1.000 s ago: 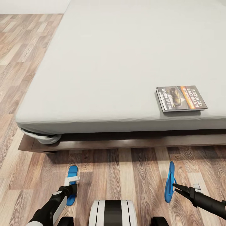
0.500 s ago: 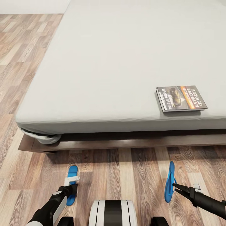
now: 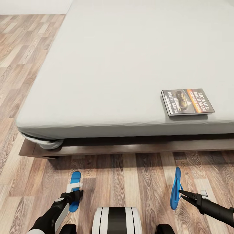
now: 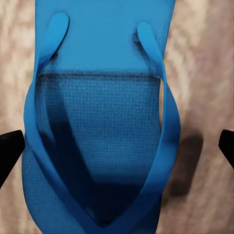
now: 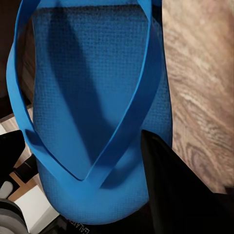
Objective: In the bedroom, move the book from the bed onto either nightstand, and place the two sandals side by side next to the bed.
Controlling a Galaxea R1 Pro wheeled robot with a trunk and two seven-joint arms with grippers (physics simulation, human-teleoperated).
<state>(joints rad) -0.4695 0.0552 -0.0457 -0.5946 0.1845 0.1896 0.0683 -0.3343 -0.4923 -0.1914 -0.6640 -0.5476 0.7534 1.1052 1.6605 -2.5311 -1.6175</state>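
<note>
Right pincer (image 3: 180, 194) clamps one blue sandal (image 3: 175, 188) on edge above the floor (image 3: 136, 182). Left pincer (image 3: 75, 195) hangs spread apart over the other sandal (image 3: 74, 179), lying flat. Book (image 3: 187, 101) rests near the bed (image 3: 107, 71)'s front edge.

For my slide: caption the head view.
Book on bed; each gripper at a blue sandal, left flat, right on edge.
</note>
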